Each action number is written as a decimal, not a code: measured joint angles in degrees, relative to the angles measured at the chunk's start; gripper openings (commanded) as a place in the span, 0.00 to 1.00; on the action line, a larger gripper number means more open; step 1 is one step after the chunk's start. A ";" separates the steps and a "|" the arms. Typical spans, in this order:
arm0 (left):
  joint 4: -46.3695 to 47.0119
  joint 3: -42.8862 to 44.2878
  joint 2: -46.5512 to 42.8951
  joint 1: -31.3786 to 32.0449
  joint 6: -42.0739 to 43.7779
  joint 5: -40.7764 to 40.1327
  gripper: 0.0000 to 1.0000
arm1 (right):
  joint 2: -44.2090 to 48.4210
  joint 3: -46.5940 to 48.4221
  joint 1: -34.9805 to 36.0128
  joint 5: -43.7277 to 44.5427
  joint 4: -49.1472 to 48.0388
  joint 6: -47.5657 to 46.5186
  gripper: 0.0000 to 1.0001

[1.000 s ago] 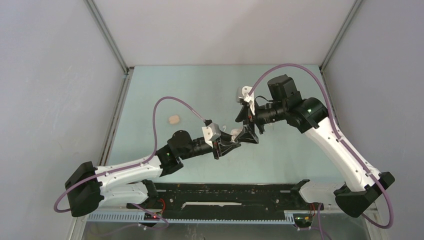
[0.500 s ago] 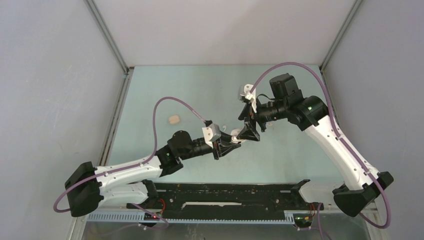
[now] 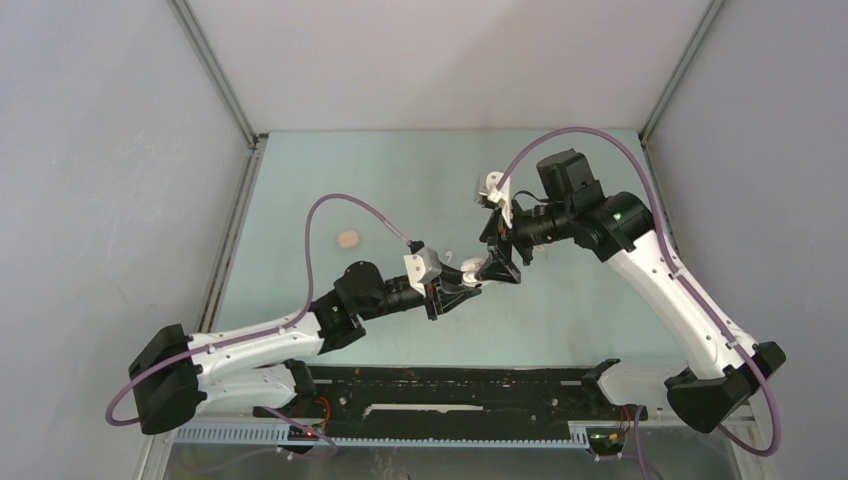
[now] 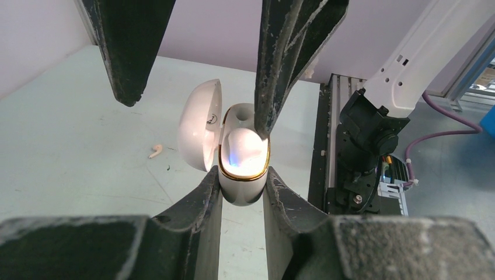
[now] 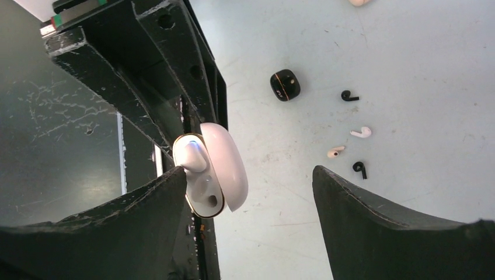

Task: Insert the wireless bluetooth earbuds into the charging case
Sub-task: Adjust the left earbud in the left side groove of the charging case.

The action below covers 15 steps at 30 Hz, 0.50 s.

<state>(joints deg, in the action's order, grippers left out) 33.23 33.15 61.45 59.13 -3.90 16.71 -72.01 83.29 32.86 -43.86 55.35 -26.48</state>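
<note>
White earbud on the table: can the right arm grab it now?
Probably yes. The right gripper is open and empty, and the white earbud lies uncovered on the table beyond it. It would first have to leave the white case held by the left gripper.

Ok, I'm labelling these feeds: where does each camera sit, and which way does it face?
Top external: above and behind the robot, looking down at the table; left arm and right arm show.
Left wrist: on the left hand, looking along its fingers at the open charging case they clamp.
Right wrist: on the right hand, looking down past its spread fingers at loose earbuds.
Shared: both wrist views show the charging case.
</note>
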 measured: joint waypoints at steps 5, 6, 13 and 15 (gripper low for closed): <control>-0.24 0.00 -0.07 0.07 0.00 -0.02 0.00 | 0.02 -0.13 -0.24 1.09 -0.02 0.09 0.81; -0.33 0.00 -0.07 0.09 0.00 -0.04 0.00 | 0.02 -0.11 -0.28 1.14 0.00 0.09 0.81; -0.33 0.00 -0.09 0.11 0.00 -0.61 0.00 | 1.86 0.02 -0.46 -1.90 2.14 -1.46 0.84; -0.33 0.00 -0.09 0.11 -0.02 -1.29 0.00 | 3.19 1.16 -0.85 -3.41 3.96 -1.62 0.84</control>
<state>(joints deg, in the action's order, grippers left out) 32.91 33.15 61.36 59.24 -3.92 15.42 -68.82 84.44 32.01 -47.27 59.31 -28.10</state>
